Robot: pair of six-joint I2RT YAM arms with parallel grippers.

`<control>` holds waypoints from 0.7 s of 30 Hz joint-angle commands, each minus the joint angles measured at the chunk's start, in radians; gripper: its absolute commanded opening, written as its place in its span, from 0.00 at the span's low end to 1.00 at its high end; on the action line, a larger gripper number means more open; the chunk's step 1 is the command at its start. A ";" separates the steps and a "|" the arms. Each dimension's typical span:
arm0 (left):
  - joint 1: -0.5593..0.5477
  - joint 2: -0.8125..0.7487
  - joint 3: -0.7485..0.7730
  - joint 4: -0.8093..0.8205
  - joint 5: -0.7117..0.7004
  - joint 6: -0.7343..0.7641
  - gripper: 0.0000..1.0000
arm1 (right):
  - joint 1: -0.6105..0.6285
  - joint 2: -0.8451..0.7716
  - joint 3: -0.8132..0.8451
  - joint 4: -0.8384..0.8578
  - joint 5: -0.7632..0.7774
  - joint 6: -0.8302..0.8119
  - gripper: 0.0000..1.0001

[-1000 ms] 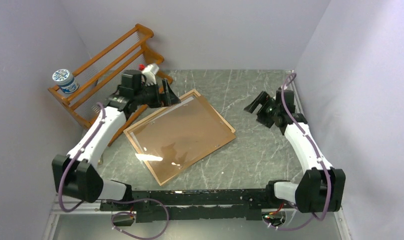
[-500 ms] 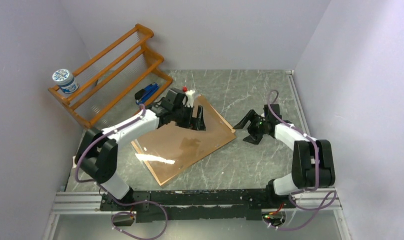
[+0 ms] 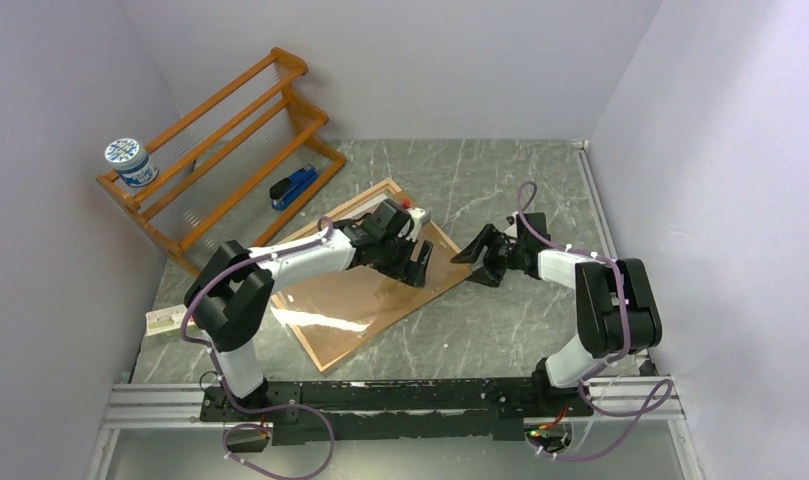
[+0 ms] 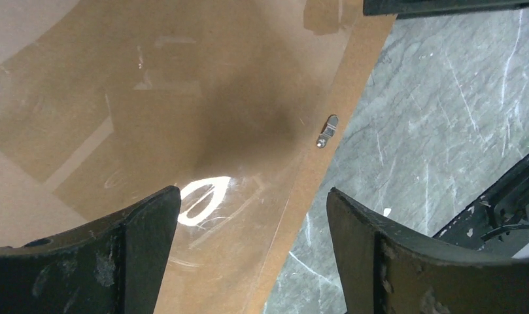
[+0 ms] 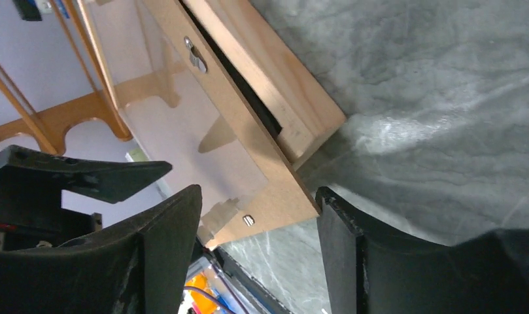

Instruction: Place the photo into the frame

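Swinging inward, the left pincer (image 4: pixel 252 203) is now hovering spread over the frame (image 3: pixel 325 352); the right pincer (image 5: pixel 258 196), also spread, is bracketing its corner, probably readying to open it.

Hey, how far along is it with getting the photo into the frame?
Done: nothing clear; what looks like the photo lies left of the frame. In hand: the brown backing board lies on the frame, a dark gap between them at its right corner, where the open right gripper sits; the open left gripper hangs over the board, empty. Left: probably lifting the board, laying the photo in, closing up.
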 commanded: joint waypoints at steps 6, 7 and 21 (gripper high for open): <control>-0.052 -0.009 0.020 0.001 -0.095 0.009 0.93 | 0.000 -0.099 0.013 0.170 -0.088 0.023 0.58; -0.054 -0.007 0.023 -0.007 -0.098 0.007 0.94 | 0.000 -0.099 0.012 0.180 -0.094 0.028 0.58; -0.242 0.063 0.144 -0.115 -0.506 0.092 0.94 | 0.000 -0.115 0.048 0.232 -0.129 0.141 0.54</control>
